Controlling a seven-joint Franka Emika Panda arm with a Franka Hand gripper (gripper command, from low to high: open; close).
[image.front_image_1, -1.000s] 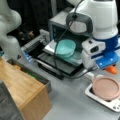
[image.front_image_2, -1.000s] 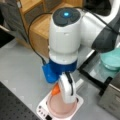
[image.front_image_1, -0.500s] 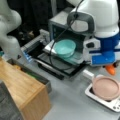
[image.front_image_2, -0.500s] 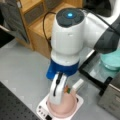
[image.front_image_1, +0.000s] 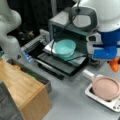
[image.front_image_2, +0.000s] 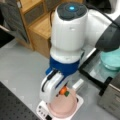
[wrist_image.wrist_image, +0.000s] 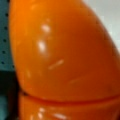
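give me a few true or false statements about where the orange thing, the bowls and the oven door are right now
1. The gripper holds an orange carrot-like toy. True.
2. The teal bowl sits on the wooden cabinet. False: it rests on the open door of the toaster oven.
3. The pink bowl stands on a white scale. True.
4. The pink bowl holds the orange toy. False: the toy is up in the gripper, above the bowl.
5. The oven door is shut. False: it is folded down.
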